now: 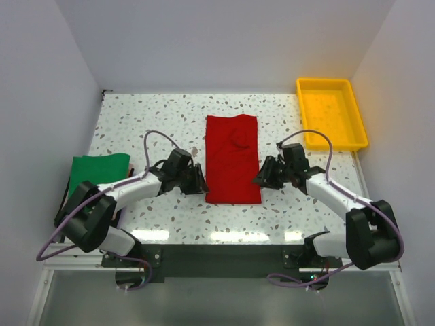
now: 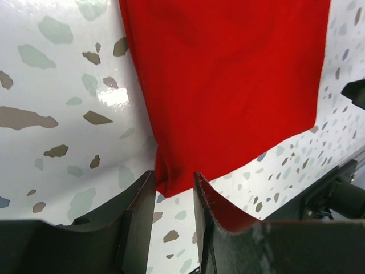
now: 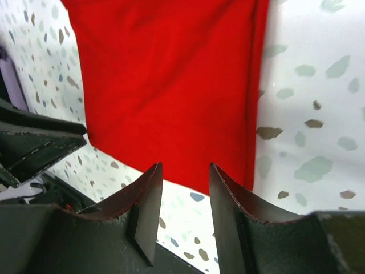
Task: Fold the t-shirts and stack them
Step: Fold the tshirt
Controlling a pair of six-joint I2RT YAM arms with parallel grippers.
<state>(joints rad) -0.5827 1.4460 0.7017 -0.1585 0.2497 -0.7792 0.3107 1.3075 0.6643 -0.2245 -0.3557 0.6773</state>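
Over at the far left, the green t-shirt [image 1: 98,168] lies at the edge of the counter [image 1: 170,119], partly hidden by the left arm. It is well apart from the work in the middle, and it looks already folded.

Moving in, the left fingers [image 1: 199,183] sit low at the near left corner of the red t-shirt [image 1: 232,159]. In the wrist view they stand apart, with the very corner of the cloth lying in the gap between them, not pinched.

The red t-shirt lies flat in the middle of the counter as a long, narrow strip running away from the arms, so its sides look already turned in.

On its other side the right fingers [image 1: 259,180] mirror the left. They are down at the near right corner, parted, with the near hem just at their tips and nothing gripped.

Far off at the back right stands the yellow tray [image 1: 336,145], which has no part in this.

I'd say the step in hand is taking hold of the two near corners, ready to fold the strip in half away from the arms. The next move calls for both pairs of fingers to close together on the hem and catch every layer. They would then lift level and carry the near edge over to the far one. If one side takes only the top layer, the fold is likely to fall open. Stacking the red t-shirt on the green one is yet to come.
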